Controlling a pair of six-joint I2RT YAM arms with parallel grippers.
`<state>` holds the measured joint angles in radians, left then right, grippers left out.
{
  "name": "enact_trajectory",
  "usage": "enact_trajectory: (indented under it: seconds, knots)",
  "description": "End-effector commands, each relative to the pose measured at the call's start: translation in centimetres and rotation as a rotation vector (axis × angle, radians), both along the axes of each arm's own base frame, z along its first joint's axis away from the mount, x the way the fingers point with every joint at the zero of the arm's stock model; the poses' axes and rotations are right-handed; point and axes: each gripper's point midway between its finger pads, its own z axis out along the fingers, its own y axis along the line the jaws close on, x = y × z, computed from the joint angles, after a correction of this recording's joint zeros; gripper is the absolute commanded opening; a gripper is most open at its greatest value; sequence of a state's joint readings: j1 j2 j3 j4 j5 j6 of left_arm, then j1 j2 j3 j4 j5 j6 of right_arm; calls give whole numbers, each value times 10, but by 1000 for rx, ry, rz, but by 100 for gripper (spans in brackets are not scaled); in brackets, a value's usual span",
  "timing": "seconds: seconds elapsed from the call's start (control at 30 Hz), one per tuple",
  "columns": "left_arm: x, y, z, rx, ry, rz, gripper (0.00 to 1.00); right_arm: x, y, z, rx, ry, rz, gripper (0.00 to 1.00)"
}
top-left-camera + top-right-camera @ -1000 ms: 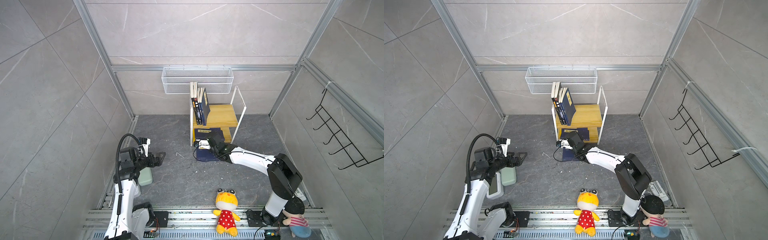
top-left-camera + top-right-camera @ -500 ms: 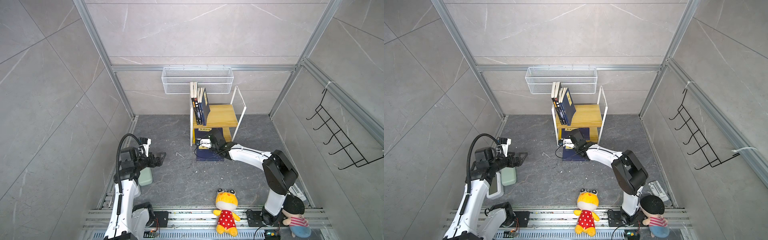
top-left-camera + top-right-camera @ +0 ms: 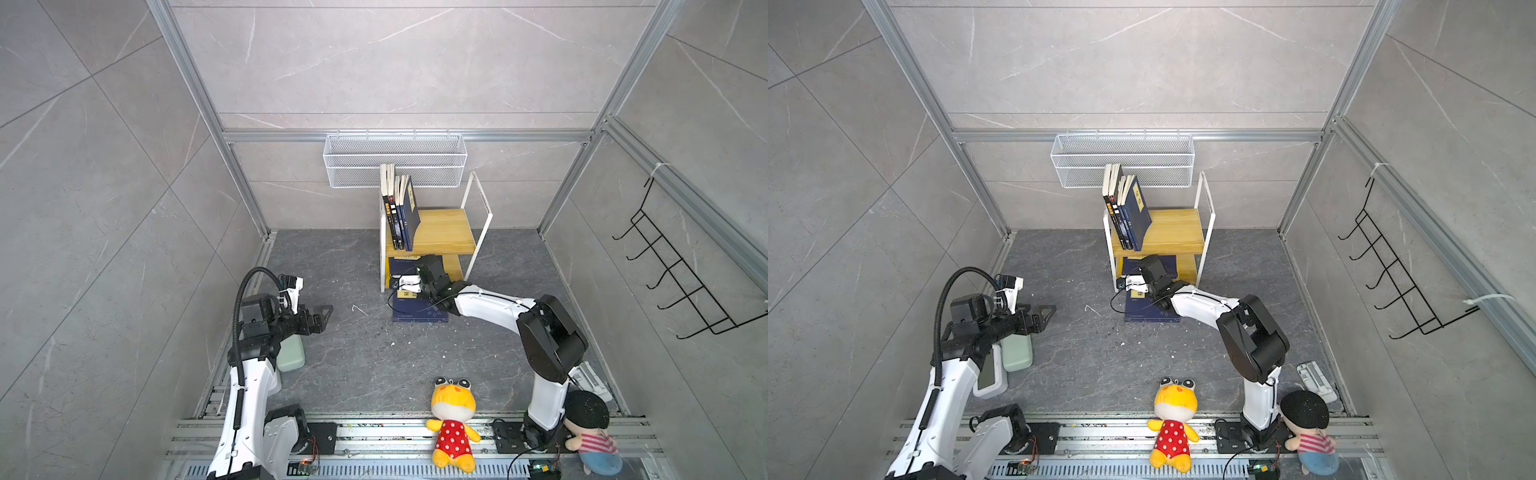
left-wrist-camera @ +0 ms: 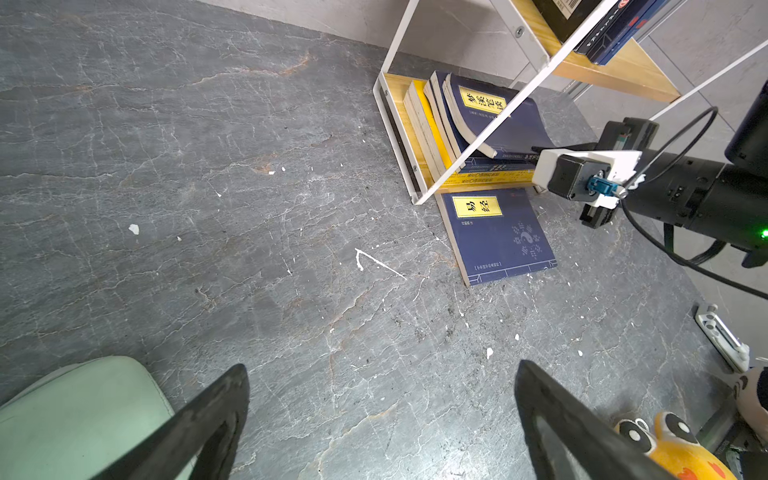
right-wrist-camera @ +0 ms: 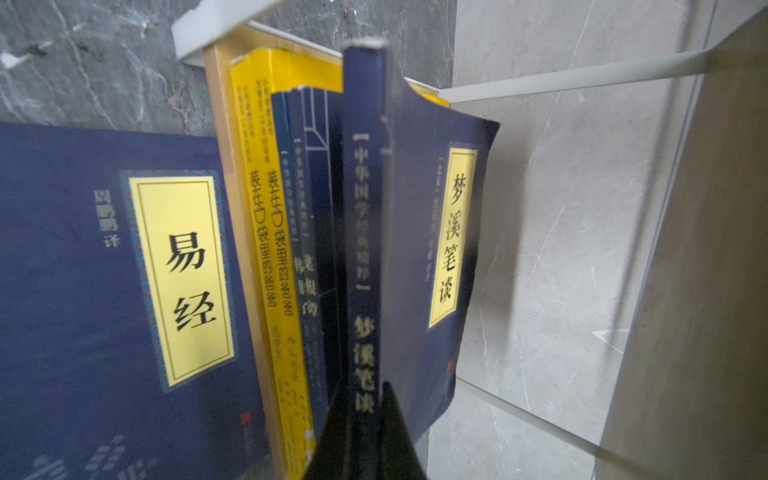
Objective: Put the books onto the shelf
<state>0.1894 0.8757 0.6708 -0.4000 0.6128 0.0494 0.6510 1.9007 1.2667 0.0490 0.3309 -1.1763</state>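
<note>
The shelf (image 3: 444, 232) (image 3: 1175, 232) stands at the back wall, with several books (image 3: 399, 212) (image 3: 1129, 212) upright on its top board. In the left wrist view more books (image 4: 465, 120) are stacked on the lower board. My right gripper (image 5: 365, 399) reaches under the top board and is shut on the spine of the topmost navy book (image 5: 419, 249), above a yellow book (image 5: 266, 208). Another navy book (image 3: 419, 311) (image 4: 498, 237) lies flat on the floor in front of the shelf. My left gripper (image 3: 326, 313) (image 4: 380, 368) hovers open over bare floor, far left of the shelf.
A white wire basket (image 3: 395, 160) hangs on the back wall above the shelf. A black hook rack (image 3: 673, 282) is on the right wall. Two plush toys (image 3: 453, 424) (image 3: 590, 432) lie by the front rail. A pale green pad (image 3: 291, 353) sits under the left arm.
My right gripper has pushed further in toward the shelf's lower tier, with the navy book in it. The left arm has stayed still.
</note>
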Motion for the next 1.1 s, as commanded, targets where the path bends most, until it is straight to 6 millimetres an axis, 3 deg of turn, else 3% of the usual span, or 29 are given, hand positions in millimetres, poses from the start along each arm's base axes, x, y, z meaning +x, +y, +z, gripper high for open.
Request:
enact_trajectory:
  seconds: [0.0, 0.4, 0.6, 0.73, 1.07]
  knots:
    - [2, -4, 9, 5, -35, -34, 100, 7, 10, 1, 12, 3, 32, 0]
    - [1, -4, 9, 8, -32, -35, 100, 11, 0, -6, -1, 7, -7, 0]
    - [1, -4, 8, 8, -33, -34, 100, 7, -5, -6, -26, 26, -6, 36]
    - [2, -3, 10, 11, -40, -32, 100, -3, -4, -1, -9, 54, 18, 51]
    - [1, -2, 8, 12, -34, -29, 100, -20, -10, 13, 11, 135, 32, 56]
